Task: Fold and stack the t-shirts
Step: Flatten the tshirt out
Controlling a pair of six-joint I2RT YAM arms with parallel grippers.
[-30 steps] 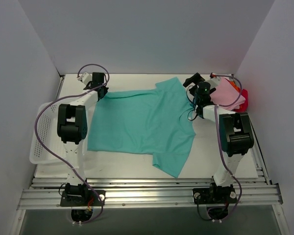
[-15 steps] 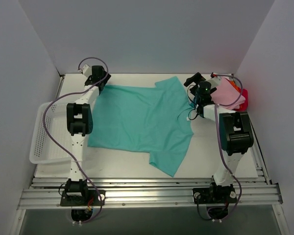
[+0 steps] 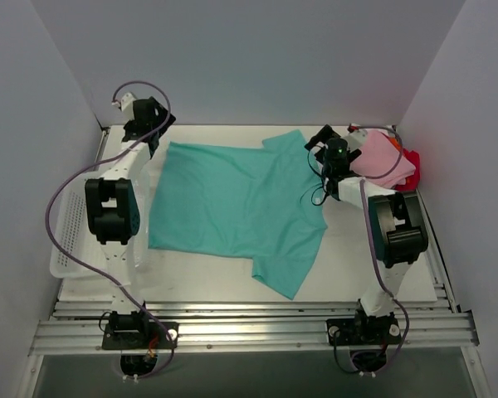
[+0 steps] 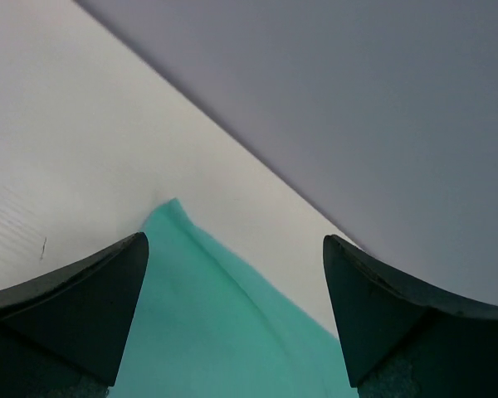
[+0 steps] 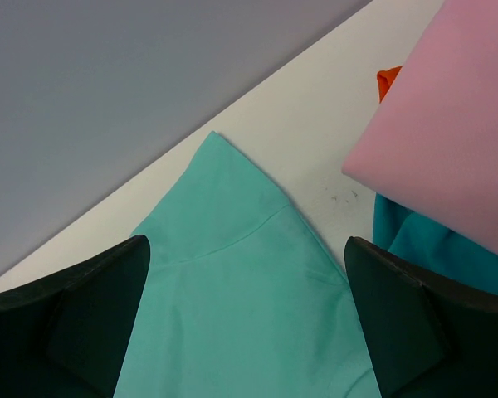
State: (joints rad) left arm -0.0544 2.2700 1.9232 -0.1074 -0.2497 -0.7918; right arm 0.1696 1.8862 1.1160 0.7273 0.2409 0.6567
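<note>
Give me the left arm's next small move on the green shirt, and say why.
Probably draw the open left claw back from the far-left corner of the teal-green t-shirt, which it has just let go. The shirt lies spread flat and unfolded. In the left wrist view, its corner shows just ahead of the open fingers, ungripped. The right claw is also open over the same shirt.

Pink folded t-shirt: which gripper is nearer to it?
Right. The right gripper is just beside the pink folded t-shirt, by a sleeve of the teal-green t-shirt; the left gripper is at that shirt's opposite far corner.
</note>
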